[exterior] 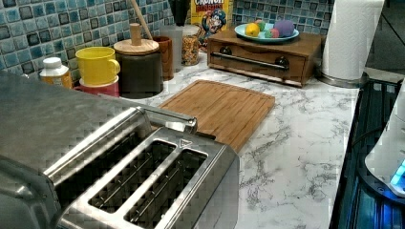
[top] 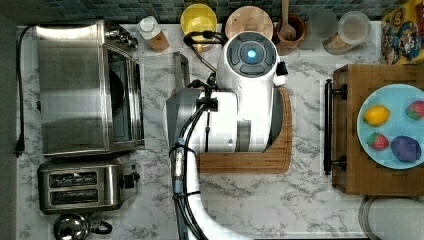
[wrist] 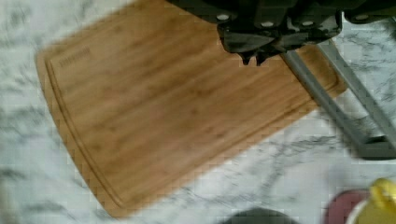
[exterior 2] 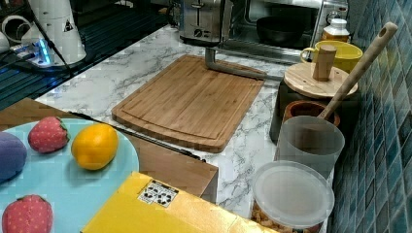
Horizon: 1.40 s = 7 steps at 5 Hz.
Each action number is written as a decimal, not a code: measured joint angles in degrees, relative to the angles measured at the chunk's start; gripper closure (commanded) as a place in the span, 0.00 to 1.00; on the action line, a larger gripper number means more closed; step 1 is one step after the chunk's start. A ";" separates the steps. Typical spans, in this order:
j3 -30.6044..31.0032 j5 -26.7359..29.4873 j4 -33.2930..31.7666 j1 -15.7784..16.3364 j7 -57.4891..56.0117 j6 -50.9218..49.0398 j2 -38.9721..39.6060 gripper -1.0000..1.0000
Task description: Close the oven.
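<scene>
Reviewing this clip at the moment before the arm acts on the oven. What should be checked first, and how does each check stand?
1. Oven needs closing: ok, its door lies open and flat.
2. Handle within the wrist view: ok.
3. Gripper near the handle: not yet, its jaws are together well above the bar.
4. Contact with the handle: cannot tell.
5. Nothing lying on the door: ok.
6. Dark pan fully inside the oven: ok.

White glossy arm point(top: 235, 125); grey joint band, round blue-lit cap, black cables tied alongside, dark gripper point(wrist: 252, 58)
</scene>
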 measured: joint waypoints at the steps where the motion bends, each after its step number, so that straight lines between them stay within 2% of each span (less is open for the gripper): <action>1: -0.40 6.63 -1.96 -0.37 -11.40 3.09 1.51 1.00; 2: -0.60 12.15 -2.91 -1.62 -23.21 2.78 4.15 1.00; 3: -0.04 18.08 -4.76 -3.51 -32.52 9.01 6.67 1.00; 4: -0.11 22.13 -6.66 -4.86 -39.71 11.22 7.93 1.00; 6: 1.22 32.46 -9.79 -7.84 -56.95 10.97 8.32 1.00; 7: 1.04 32.74 -9.90 -7.29 -58.07 14.52 10.00 1.00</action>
